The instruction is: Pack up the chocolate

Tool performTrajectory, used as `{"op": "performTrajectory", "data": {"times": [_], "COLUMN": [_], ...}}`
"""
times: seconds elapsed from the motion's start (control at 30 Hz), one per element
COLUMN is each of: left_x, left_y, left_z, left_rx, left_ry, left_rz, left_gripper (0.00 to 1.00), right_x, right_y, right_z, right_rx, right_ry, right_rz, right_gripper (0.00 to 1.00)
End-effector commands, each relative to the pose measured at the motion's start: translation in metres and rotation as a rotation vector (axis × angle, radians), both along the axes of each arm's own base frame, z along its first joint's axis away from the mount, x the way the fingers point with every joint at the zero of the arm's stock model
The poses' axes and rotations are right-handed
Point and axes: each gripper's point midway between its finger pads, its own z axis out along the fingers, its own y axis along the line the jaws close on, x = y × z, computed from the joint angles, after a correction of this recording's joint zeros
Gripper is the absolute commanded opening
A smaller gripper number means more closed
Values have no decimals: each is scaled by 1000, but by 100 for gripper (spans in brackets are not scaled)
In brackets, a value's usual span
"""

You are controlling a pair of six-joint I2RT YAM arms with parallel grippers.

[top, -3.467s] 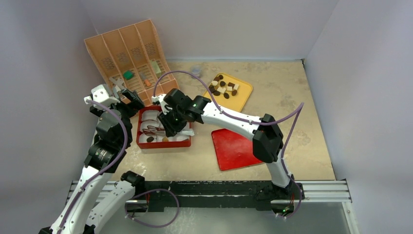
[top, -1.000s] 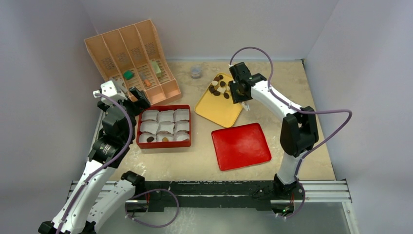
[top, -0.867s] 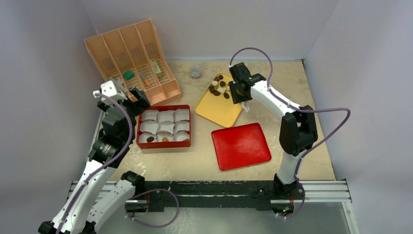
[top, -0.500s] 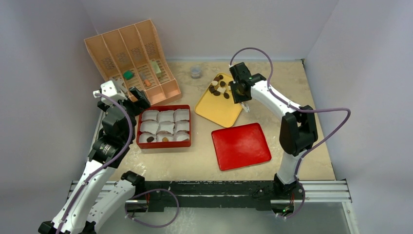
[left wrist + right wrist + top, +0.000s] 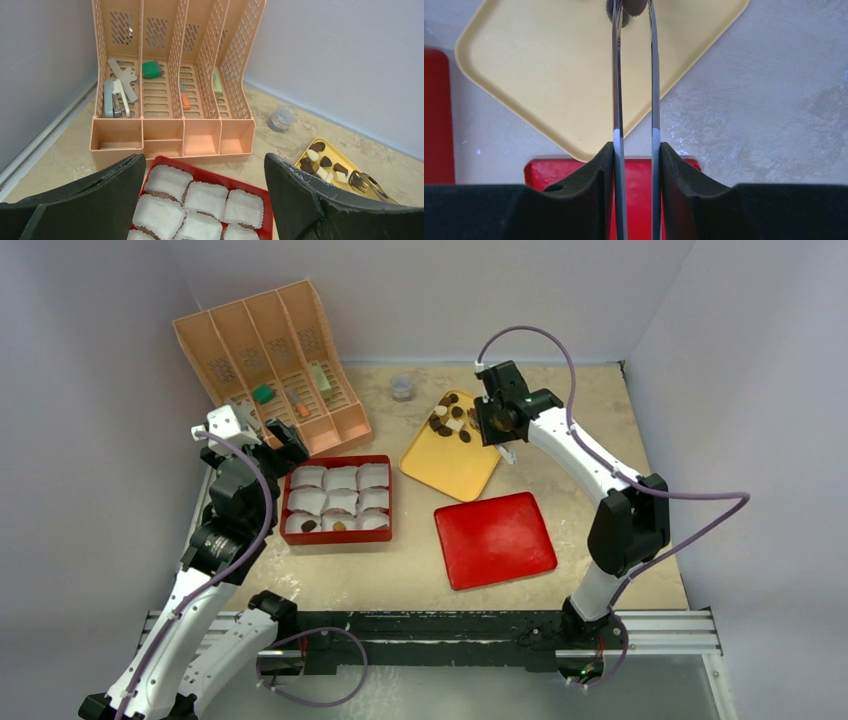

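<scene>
The chocolate (image 5: 455, 423) lies as several dark, tan and white pieces at the far end of a yellow tray (image 5: 445, 465), also seen in the left wrist view (image 5: 325, 162). A few pieces (image 5: 309, 525) sit in the front row of a red box (image 5: 340, 537) lined with white paper cups (image 5: 340, 480). My right gripper (image 5: 497, 420) (image 5: 634, 145) is shut on metal tongs (image 5: 618, 75), whose tips pinch a brown piece (image 5: 635, 6) over the tray. My left gripper (image 5: 270, 445) (image 5: 205, 157) is open and empty above the box's far left edge.
A red lid (image 5: 494, 539) lies flat near the tray's front. A peach desk organizer (image 5: 270, 360) with a green block (image 5: 262, 393) stands at the back left. A small clear jar (image 5: 402, 388) stands at the back middle. Grey walls enclose three sides.
The right arm left the red box and went to the yellow tray with the tongs. In the last half second its elbow swung right. The left arm has stayed still.
</scene>
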Motion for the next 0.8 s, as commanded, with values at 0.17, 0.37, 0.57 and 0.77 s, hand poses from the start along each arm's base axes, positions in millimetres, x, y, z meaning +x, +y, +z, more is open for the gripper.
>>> {"op": "performTrajectory", "data": {"times": [0.17,0.37,0.57,0.77], "left_x": [2,-1,-3,-4], "left_y": [-1,3,7,7], "left_z": [11,13,15,14], "left_rx": [-10,-13,-15,-16], "left_ry": [-41,-49,-56,-57], "left_rz": [-3,13,31,33], "left_gripper": [88,88,87,87], "right_x": [-17,-43,-73,-101], "right_y": [47,98,146,184], "right_z": [63,78,83,73], "right_rx": [119,175,209,187], "right_ry": [-133,-146,-130,-90], "right_rz": [120,230,338,434], "right_gripper": [24,24,24,26]}}
